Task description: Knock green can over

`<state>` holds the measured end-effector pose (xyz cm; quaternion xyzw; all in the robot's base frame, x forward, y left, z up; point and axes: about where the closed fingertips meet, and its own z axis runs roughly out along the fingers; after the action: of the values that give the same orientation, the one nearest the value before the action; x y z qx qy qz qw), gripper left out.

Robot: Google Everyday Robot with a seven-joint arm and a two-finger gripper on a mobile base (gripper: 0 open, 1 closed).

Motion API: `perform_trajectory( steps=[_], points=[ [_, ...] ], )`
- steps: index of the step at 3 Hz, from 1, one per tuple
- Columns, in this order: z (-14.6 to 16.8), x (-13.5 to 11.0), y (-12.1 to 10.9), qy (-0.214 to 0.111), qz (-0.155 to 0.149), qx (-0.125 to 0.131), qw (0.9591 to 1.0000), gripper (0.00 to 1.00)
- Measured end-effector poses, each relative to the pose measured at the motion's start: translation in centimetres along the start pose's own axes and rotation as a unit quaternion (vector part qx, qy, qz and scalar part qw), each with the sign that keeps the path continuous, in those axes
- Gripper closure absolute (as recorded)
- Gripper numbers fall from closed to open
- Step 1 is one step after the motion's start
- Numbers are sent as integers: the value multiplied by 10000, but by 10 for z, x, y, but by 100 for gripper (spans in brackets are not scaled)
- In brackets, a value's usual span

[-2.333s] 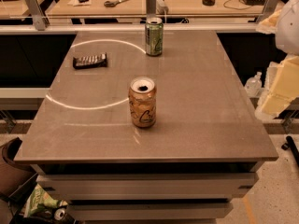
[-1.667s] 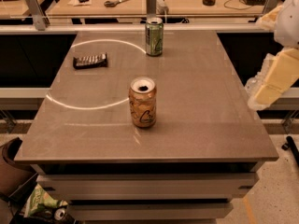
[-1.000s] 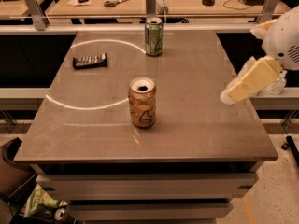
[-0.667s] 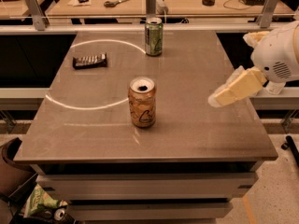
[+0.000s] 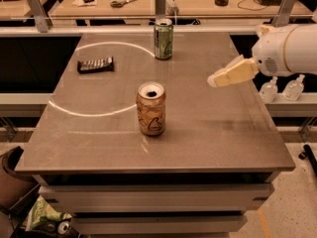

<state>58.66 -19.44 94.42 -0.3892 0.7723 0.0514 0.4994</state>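
A: Where does the green can (image 5: 163,38) stand?

B: Upright at the far edge of the surface (image 5: 218,133), near the middle, silver top up. Nothing touches it. The orange-tan can (image 5: 151,109) stands well apart from it, nearer and about central, also upright, its top opened.

A: And the gripper (image 5: 217,79)?

B: It hangs in the air over the right part of the surface, pointing left and slightly down from the white arm (image 5: 287,48). It carries nothing. It is open.

A: Why is it held that way?

B: I judge it is set for a sideways push, not a grasp. It comes in from the right at roughly can height, so a sweep left and farther away would strike the green can's side. It also stays farther back than the orange-tan can, which should leave that one alone.

A: Anything else in the way?

B: A dark flat packet (image 5: 95,64) lies on the far left, well clear of that path.

A: What differs from a moment earlier?

B: The gripper alone. It was nearer the right edge, lower in the view; now it reaches farther in over the surface, closer to the green can. Both cans and the packet sit exactly as they did, so the can is not yet touched.
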Motion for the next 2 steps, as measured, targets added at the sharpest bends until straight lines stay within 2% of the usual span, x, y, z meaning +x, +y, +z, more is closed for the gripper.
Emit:
perform_trajectory(
  steps=[1, 2],
  points=[
    [25, -7, -38, -317, 241, 185, 9990, 0],
    [26, -7, -38, -318, 240, 184, 9990, 0]
  ],
)
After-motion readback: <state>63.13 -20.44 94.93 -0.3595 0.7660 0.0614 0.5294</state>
